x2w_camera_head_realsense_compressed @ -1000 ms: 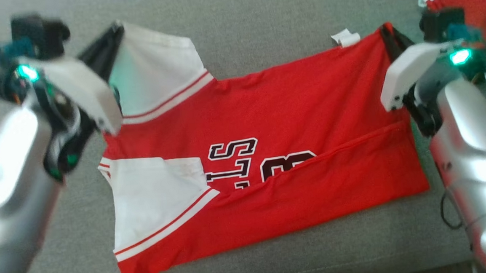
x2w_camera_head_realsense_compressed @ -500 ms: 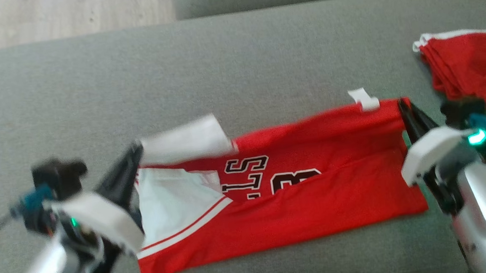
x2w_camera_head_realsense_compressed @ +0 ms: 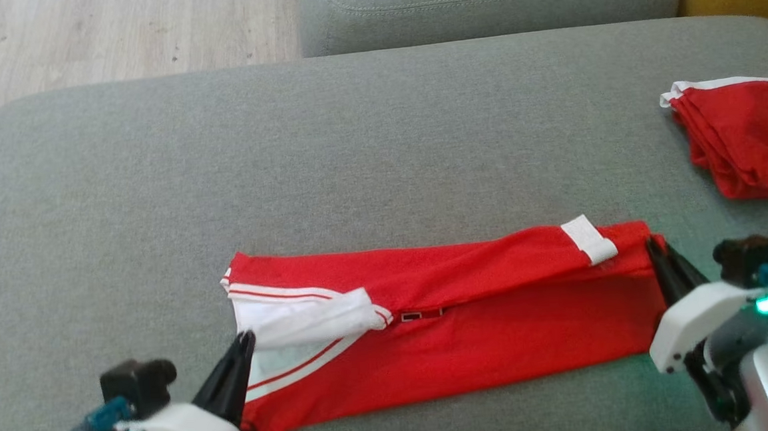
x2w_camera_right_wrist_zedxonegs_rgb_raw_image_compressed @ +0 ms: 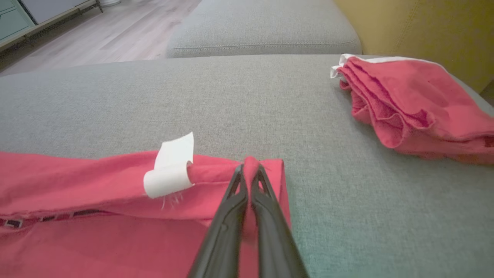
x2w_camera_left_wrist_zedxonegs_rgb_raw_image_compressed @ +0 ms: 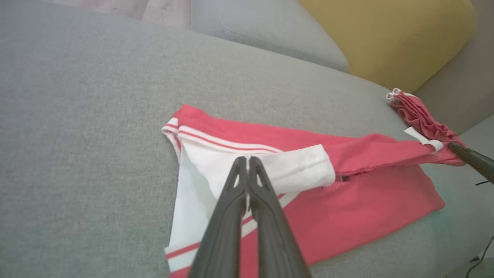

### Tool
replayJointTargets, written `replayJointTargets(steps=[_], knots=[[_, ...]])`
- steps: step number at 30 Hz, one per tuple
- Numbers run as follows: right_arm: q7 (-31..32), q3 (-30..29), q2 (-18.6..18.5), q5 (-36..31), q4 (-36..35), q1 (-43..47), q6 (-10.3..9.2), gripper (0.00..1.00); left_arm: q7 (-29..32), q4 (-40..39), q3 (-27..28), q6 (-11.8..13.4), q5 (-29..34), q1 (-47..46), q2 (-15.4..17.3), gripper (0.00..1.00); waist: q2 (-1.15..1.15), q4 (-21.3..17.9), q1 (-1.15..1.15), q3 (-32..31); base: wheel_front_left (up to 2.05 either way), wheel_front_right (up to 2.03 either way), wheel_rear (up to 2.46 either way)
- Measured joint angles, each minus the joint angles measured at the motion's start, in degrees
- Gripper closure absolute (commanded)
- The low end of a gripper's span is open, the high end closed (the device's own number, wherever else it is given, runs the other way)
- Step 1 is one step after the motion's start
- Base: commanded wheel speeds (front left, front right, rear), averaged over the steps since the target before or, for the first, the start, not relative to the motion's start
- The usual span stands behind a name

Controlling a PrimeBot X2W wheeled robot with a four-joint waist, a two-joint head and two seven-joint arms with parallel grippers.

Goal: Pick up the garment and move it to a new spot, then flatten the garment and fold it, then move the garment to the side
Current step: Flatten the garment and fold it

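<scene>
The left claw [x2w_camera_left_wrist_zedxonegs_rgb_raw_image_compressed: 247, 159] is seen closed at the lower left of the head view, its tips pinched on the white sleeve [x2w_camera_head_realsense_compressed: 310, 316]. The right claw [x2w_camera_right_wrist_zedxonegs_rgb_raw_image_compressed: 247, 168], at the lower right, is closed on the red corner of the other end, with a pleat of cloth caught between its tips. Between the two, the garment [x2w_camera_head_realsense_compressed: 472, 343] is stretched as a long narrow band across the lower middle of the frame, on the grey sofa cushion [x2w_camera_head_realsense_compressed: 354, 164].

Placing and flattening are judged done, and a lengthwise fold appears laid: the upper edge is doubled over toward the middle, where a sliver of dark lettering can be seen. Release, at least one crosswise fold and the move to the side are judged outstanding.

The garment is a red jersey with white, red-striped sleeves. A white label [x2w_camera_head_realsense_compressed: 589, 239] is curled up near its right end. The cloth looks thin and limp. A second red garment [x2w_camera_head_realsense_compressed: 746, 133] lies folded at the upper right, well apart.
</scene>
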Motion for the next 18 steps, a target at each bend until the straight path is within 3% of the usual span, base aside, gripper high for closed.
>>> replayJointTargets(steps=[1, 2, 3, 4, 5, 11, 18], knots=[[-0.03, -0.34, 0.32, -0.23, -0.3, 0.65, 0.0, 0.5, -0.31, 0.51, -0.14, -0.03, 0.0, 0.46, -0.08, 1.0, 0.0, -0.07, 0.0, -0.1, 0.0, 0.0, 0.0], [-0.04, -0.65, 0.6, -0.47, -0.42, 1.27, 0.0, 0.09, -0.65, 1.05, -0.27, -0.04, 0.0, 0.93, -0.18, 1.0, 0.0, -0.12, 0.0, -0.23, 0.0, 0.0, 0.0], [-0.13, -1.14, 0.89, -0.57, -0.56, 2.0, 0.0, 0.0, -1.13, 1.59, -0.53, 0.01, 0.04, 1.26, -0.25, 0.93, 0.0, -0.15, 0.0, -0.4, 0.0, 0.0, 0.0], [-0.33, -1.51, 1.1, -1.03, -0.73, 2.68, 0.0, 0.0, -1.69, 1.92, -0.59, 0.03, 0.19, 1.65, -0.33, 0.55, 0.0, -0.18, 0.0, -0.6, 0.0, 0.0, 0.0], [-0.92, -1.88, 1.29, -1.58, -0.89, 3.33, 0.0, 0.0, -2.23, 2.22, -0.59, 0.03, 0.19, 2.03, -0.46, 0.0, 0.0, -0.23, 0.0, -0.8, 0.0, 0.0, 0.0], [-3.16, -6.02, 4.13, -3.0, -2.56, 8.08, 0.0, 0.0, -5.78, 2.64, -0.46, 1.68, 0.29, 4.76, -2.13, 0.0, 0.0, -0.45, 0.0, -2.65, 0.0, 0.0, 0.0], [-2.64, -10.82, 6.91, -4.53, -5.69, 12.89, 0.0, 0.0, -11.29, 0.92, 1.46, 5.58, 2.82, 7.65, -2.64, 0.0, 0.0, -0.49, 0.0, -4.74, 0.0, 0.0, 0.0]])
